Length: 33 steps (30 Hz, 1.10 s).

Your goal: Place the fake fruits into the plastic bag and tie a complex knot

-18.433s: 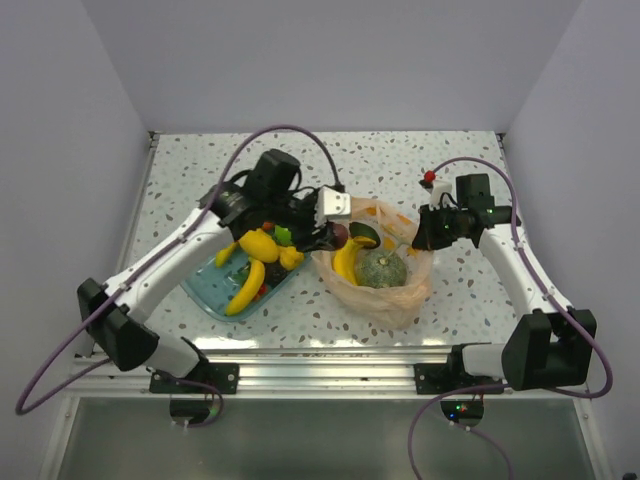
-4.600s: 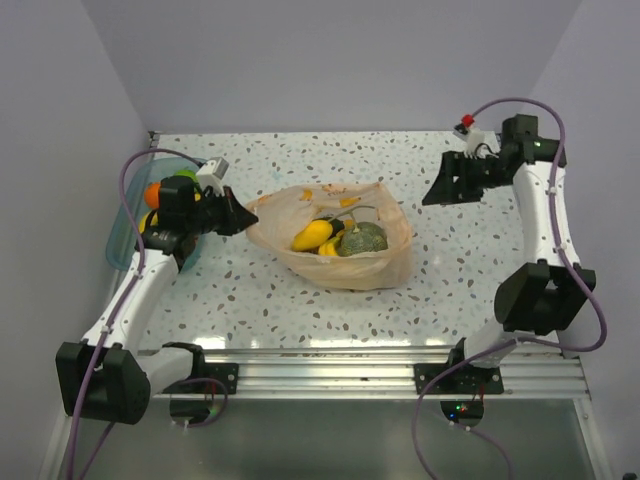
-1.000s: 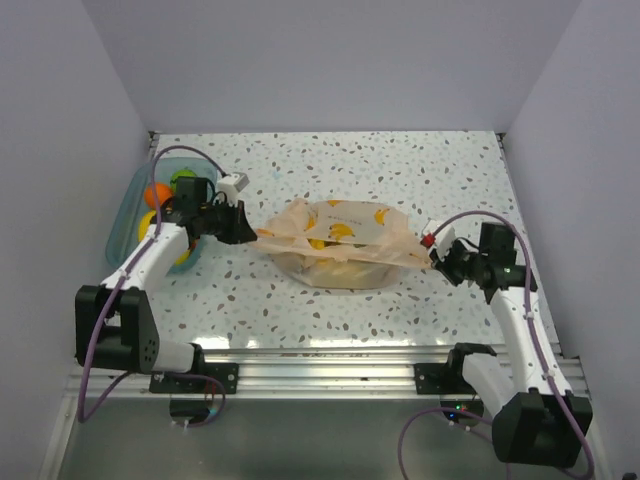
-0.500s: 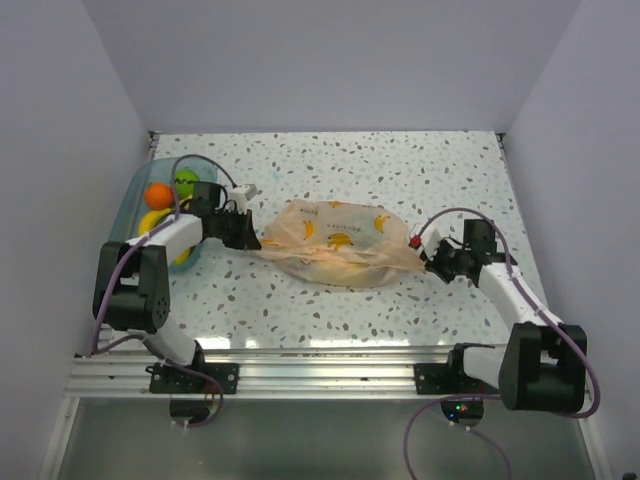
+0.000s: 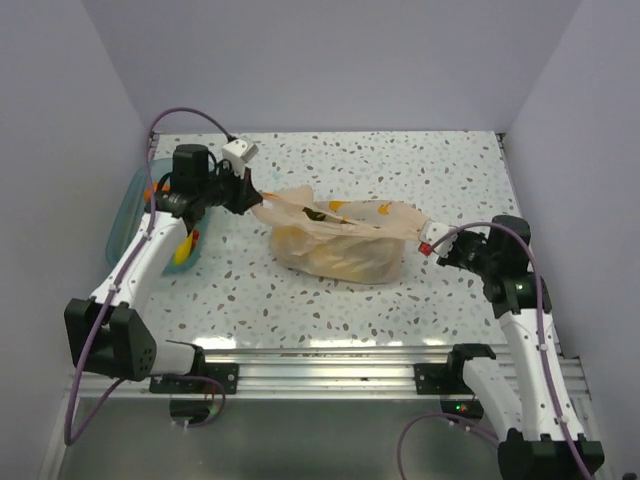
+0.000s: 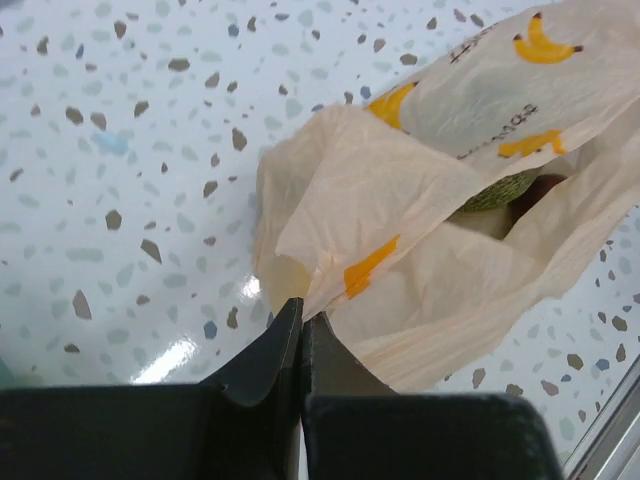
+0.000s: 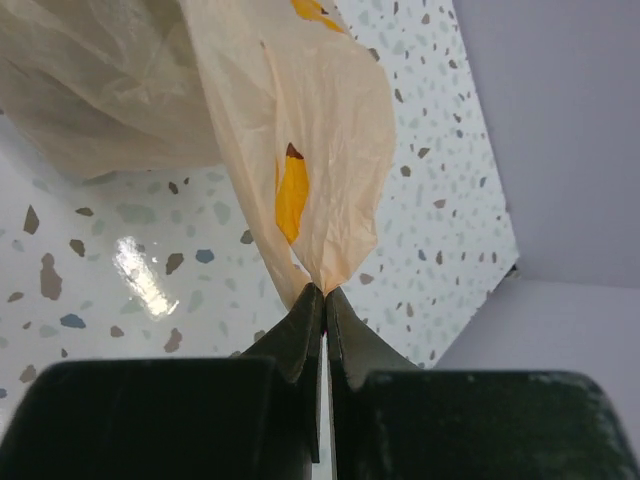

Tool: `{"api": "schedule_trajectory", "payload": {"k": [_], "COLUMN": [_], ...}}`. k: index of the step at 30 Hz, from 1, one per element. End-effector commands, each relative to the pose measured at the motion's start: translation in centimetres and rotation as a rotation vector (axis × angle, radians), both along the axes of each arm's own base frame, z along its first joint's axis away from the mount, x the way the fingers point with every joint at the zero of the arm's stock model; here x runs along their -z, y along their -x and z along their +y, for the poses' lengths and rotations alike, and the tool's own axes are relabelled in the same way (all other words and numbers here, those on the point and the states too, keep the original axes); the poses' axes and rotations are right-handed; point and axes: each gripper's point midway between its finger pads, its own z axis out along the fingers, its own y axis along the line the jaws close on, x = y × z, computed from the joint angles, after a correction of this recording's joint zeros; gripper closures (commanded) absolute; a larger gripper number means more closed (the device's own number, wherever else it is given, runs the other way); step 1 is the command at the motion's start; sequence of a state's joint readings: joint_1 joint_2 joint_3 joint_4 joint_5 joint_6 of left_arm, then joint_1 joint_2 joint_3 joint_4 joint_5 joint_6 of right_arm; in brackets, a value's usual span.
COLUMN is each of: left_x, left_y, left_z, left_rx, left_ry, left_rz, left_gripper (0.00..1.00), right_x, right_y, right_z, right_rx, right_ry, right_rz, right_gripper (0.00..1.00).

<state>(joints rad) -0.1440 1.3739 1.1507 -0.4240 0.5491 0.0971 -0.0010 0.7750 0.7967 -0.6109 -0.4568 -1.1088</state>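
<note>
The peach-orange plastic bag (image 5: pixel 335 240) stands in the middle of the table, stretched between both arms. Its banana print faces up. My left gripper (image 5: pixel 256 199) is shut on the bag's left handle (image 6: pixel 330 270), pinched at my fingertips (image 6: pixel 302 312). My right gripper (image 5: pixel 425 240) is shut on the bag's right handle (image 7: pixel 320 180), the film bunched between its tips (image 7: pixel 323 291). Fake fruits show dimly through the bag; the grey-green melon (image 6: pixel 505 188) peeks out at the mouth. An orange (image 5: pixel 156 190) and a yellow banana (image 5: pixel 183 250) lie at the left. No knot is visible.
A clear blue tray (image 5: pixel 127 205) lies at the left edge under the left arm, holding the remaining fruit. Walls close in the table on the left, back and right. A metal rail runs along the near edge.
The left gripper has risen and moved back with its handle. The right gripper has shifted slightly right and up. The bag now stands taller and is pulled tauter between them.
</note>
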Motion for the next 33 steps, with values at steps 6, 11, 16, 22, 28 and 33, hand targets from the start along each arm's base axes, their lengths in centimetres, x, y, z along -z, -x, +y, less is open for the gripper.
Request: {"api": "schedule_trajectory", "payload": {"k": [6, 11, 16, 22, 28, 33], "left_x": [-4.3, -7.2, -12.6, -13.8, -17.7, -20.3], "left_y": [1.4, 1.1, 0.7, -0.3, 1.5, 5.5], "left_z": [-5.5, -4.0, -1.6, -0.3, -2.6, -7.8], "left_rx": [0.108, 0.042, 0.015, 0.048, 0.183, 0.446], "left_ry": [-0.021, -0.045, 0.015, 0.016, 0.132, 0.046], "left_rz": [-0.096, -0.215, -0.374, -0.357, -0.483, -0.693], "left_gripper": [1.0, 0.97, 0.94, 0.56, 0.0, 0.0], "right_x": [-1.8, -4.3, -6.1, -7.5, -7.7, -7.6], "right_y": [1.3, 1.3, 1.4, 2.2, 2.3, 2.7], "right_z": [2.3, 2.9, 3.0, 3.5, 4.2, 5.0], "right_rx": [-0.151, -0.153, -0.133, -0.146, -0.158, -0.165], "right_ry": [0.117, 0.077, 0.034, 0.0, -0.055, -0.116], "right_rz": [-0.063, -0.095, -0.151, -0.186, -0.128, -0.074], "right_gripper": [1.0, 1.0, 1.0, 1.0, 1.0, 1.0]}}
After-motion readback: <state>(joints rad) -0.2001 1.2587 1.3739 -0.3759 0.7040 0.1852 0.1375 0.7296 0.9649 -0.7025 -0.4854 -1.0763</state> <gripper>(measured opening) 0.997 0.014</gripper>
